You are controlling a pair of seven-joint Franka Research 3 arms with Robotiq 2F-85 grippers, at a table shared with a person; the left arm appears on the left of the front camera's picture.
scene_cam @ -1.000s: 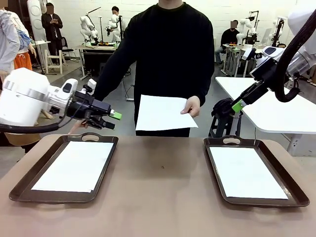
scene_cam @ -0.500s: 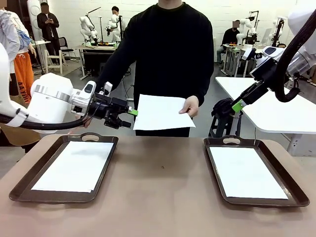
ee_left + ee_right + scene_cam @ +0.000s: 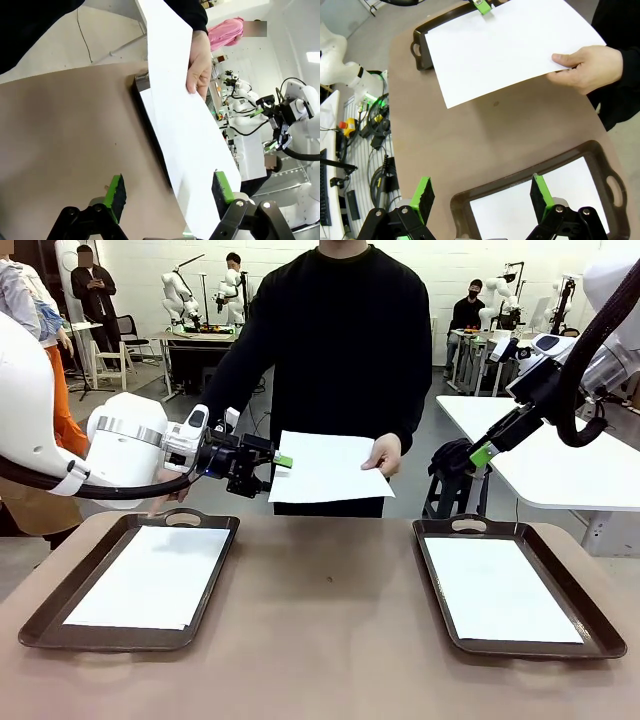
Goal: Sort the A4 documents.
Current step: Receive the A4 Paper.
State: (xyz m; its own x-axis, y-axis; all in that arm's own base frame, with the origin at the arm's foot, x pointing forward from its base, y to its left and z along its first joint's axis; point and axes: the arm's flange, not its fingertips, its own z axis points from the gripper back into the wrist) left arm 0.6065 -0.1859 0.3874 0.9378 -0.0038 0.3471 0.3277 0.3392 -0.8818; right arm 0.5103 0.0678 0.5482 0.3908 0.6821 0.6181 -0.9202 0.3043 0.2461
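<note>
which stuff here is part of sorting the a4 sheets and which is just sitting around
Part of the job:
- plain white paper sheet held out in the person's hand
- white sheets in the two dark brown handled trays
- left gripper, jaws open at the sheet's edge

Just there:
- brown table
- white side table

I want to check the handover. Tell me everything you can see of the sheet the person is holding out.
The plain white, blank rectangular paper sheet is thin and slightly bowed, held roughly level in the air near the table's far edge. The person's hand pinches one long edge. At the opposite edge the left gripper, open, has reached it; in the left wrist view the sheet passes between its green-padded fingers, not yet clamped.
</note>
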